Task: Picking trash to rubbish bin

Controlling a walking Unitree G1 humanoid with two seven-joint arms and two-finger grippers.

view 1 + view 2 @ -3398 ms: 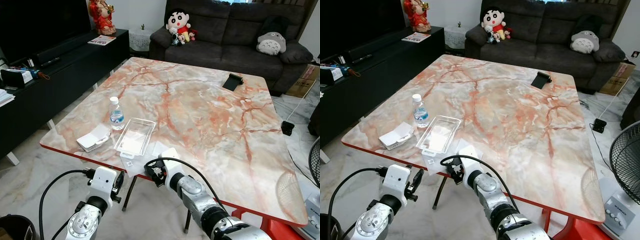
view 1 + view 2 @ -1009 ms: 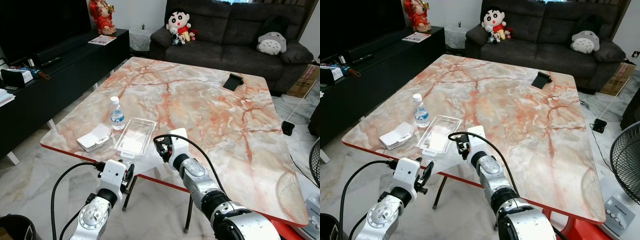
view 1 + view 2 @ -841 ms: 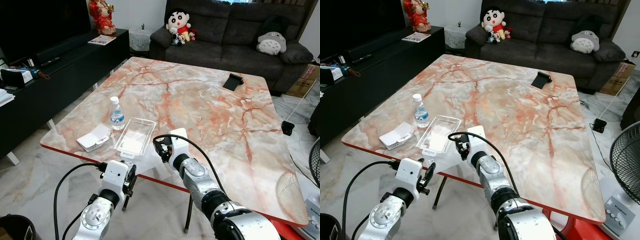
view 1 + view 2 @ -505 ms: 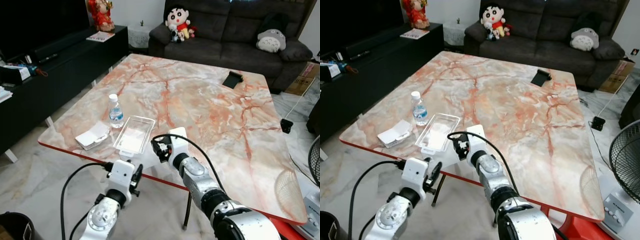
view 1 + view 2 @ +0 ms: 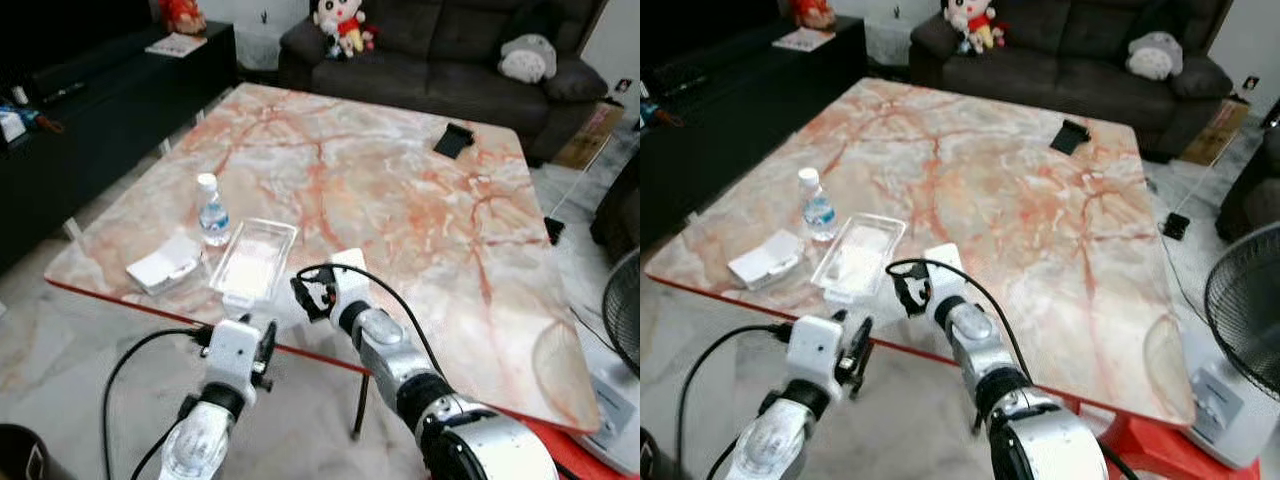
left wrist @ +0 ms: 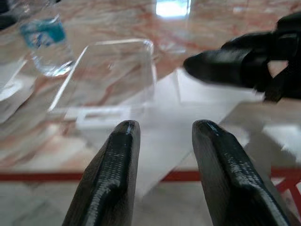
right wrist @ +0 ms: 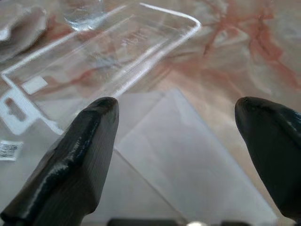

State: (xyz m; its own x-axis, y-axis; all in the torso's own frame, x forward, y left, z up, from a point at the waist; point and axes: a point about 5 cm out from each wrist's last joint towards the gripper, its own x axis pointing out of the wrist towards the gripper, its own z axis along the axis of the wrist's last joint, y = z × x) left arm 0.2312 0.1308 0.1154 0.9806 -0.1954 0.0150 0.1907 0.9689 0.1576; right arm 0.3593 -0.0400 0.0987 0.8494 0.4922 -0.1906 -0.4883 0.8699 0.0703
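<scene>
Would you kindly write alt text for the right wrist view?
The right tool, fingers wide apart, hovers over a flat clear plastic sheet on the marble table. Beyond it lie a clear plastic tray and the base of a water bottle.

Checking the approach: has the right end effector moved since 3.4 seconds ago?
Yes. The right end effector has advanced from the table's near edge onto the tabletop, toward the clear plastic tray.

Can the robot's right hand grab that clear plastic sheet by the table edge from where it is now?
Probably yes. The right gripper hangs wide open just above the clear plastic sheet, and nothing lies between them. The clear tray sits close beside the sheet, so the fingers might bump it.
</scene>
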